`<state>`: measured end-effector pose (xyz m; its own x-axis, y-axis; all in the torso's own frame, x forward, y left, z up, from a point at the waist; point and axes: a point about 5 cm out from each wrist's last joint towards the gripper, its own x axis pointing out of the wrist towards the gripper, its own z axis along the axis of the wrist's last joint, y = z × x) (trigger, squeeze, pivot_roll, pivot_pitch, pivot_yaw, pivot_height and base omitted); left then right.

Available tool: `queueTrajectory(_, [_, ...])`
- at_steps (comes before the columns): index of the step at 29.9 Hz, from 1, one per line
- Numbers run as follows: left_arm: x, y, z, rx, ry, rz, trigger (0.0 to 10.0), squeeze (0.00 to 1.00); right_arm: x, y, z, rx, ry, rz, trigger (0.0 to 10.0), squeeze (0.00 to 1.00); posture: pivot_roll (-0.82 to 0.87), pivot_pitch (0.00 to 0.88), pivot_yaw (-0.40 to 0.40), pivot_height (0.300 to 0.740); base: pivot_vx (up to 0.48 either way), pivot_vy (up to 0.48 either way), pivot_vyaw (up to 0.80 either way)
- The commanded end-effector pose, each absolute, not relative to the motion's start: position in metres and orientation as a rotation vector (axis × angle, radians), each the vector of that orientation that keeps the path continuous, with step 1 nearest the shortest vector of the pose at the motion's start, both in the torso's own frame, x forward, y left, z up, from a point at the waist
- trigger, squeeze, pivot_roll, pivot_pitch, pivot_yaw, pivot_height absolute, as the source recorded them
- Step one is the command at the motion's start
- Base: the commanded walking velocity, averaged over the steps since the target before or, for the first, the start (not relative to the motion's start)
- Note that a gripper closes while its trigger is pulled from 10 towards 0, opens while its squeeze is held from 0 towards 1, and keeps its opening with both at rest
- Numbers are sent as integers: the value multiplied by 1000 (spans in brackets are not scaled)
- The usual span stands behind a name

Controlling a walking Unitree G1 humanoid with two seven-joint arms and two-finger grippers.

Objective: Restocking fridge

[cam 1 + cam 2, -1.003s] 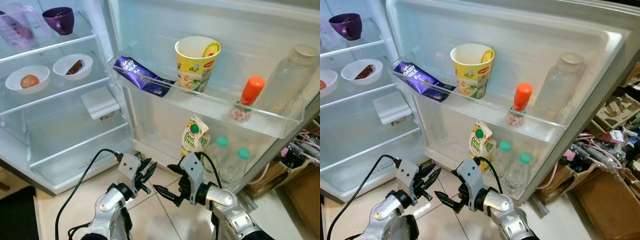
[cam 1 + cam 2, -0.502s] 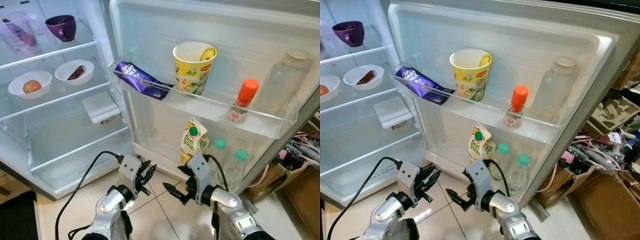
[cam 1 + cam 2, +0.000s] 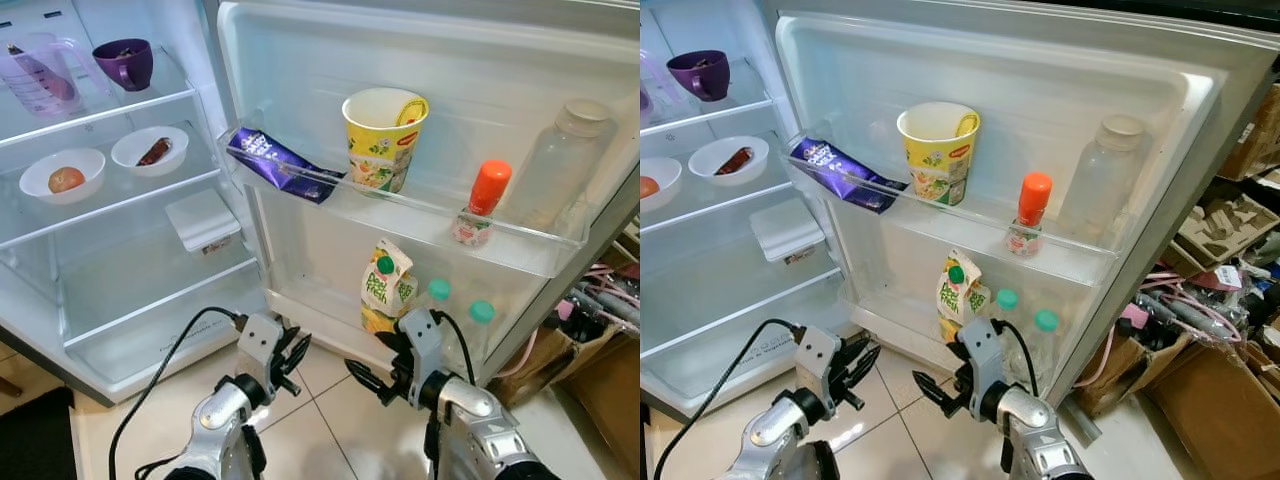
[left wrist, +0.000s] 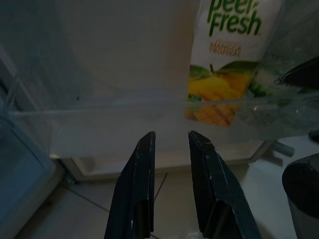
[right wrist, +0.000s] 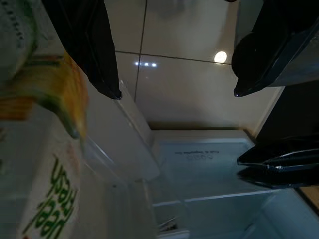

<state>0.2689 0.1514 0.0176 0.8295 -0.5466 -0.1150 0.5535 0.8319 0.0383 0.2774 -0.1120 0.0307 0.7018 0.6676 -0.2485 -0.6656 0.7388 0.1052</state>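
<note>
The fridge door (image 3: 420,60) stands open. A Peel Fresh juice carton (image 3: 385,288) and two green-capped bottles (image 3: 438,292) sit in its lower door shelf. My right gripper (image 3: 368,378) hangs low over the floor tiles, just in front of and below the carton (image 5: 45,164), open wide and holding nothing. My left gripper (image 3: 291,354) is a little to its left, near the fridge's bottom edge. It points at the carton (image 4: 232,59) with a narrow gap between its fingers (image 4: 142,184) and nothing in it.
The upper door shelf holds a purple chocolate bar (image 3: 275,160), a yellow noodle cup (image 3: 383,135), an orange-capped bottle (image 3: 478,200) and a clear bottle (image 3: 560,165). Inside are two bowls (image 3: 62,178), a purple mug (image 3: 125,62), a jug (image 3: 45,72) and a white box (image 3: 203,218). Clutter (image 3: 1200,300) lies right of the door.
My right gripper has moved right and closer to the lower door shelf, ending just below the juice carton. The left gripper has hardly moved. The camera has shifted a little.
</note>
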Motion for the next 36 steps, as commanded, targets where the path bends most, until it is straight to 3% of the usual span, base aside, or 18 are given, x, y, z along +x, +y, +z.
queueTrajectory(1, [265, 161, 12, 95, 139, -572, 10000, 0, 276, -114, 27, 8, 291, 737, 10000, 0, -23, 76, 31, 371, 0, 0, 0])
queueTrajectory(15, [257, 170, 1, 108, 213, -545, 10000, 0, 271, -133, 5, -28, 379, 605, 10000, 0, -24, 70, 32, 418, 0, 0, 0])
queueTrajectory(36, [253, 177, -5, 126, 256, -524, 10000, 0, 259, -138, -9, 9, 430, 623, 10000, 0, -25, 69, 33, 464, 0, 0, 0])
